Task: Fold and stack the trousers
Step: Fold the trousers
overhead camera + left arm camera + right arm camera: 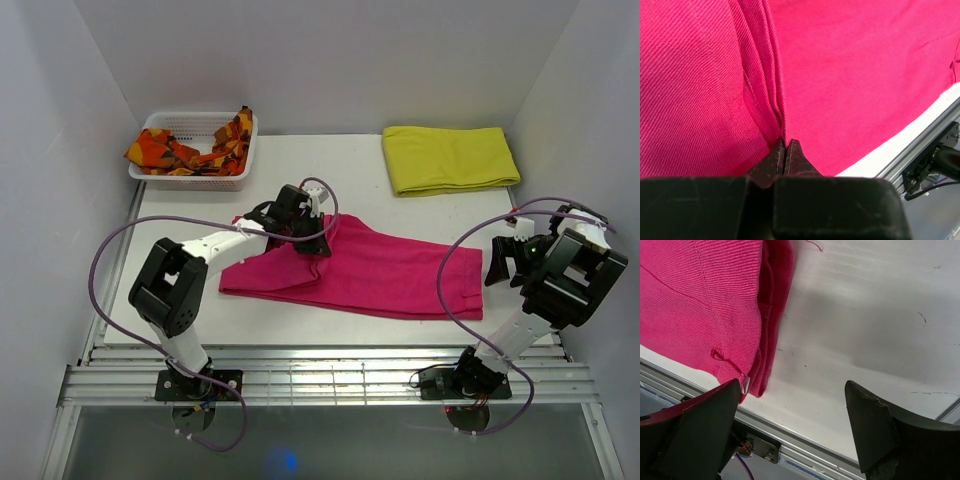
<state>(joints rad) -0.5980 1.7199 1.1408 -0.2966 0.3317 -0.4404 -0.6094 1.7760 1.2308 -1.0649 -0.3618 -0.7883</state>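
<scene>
The magenta-pink trousers (390, 270) lie across the middle of the white table (496, 213), folded lengthwise, one end at the right near the front edge. My left gripper (310, 240) is over their upper left part; in the left wrist view (785, 145) its jaws are shut, pinching a raised fold of the pink fabric (765, 90). My right gripper (505, 262) is open and empty just right of the trousers' right end. The right wrist view shows that end (715, 315) at upper left, with bare table between the open fingers (715, 415).
A plain yellow folded cloth (450, 158) lies at the back right. A white basket (160, 172) holding an orange-and-red patterned cloth (190, 150) stands at the back left. The table's front edge is a metal rail (330, 360). White walls close in both sides.
</scene>
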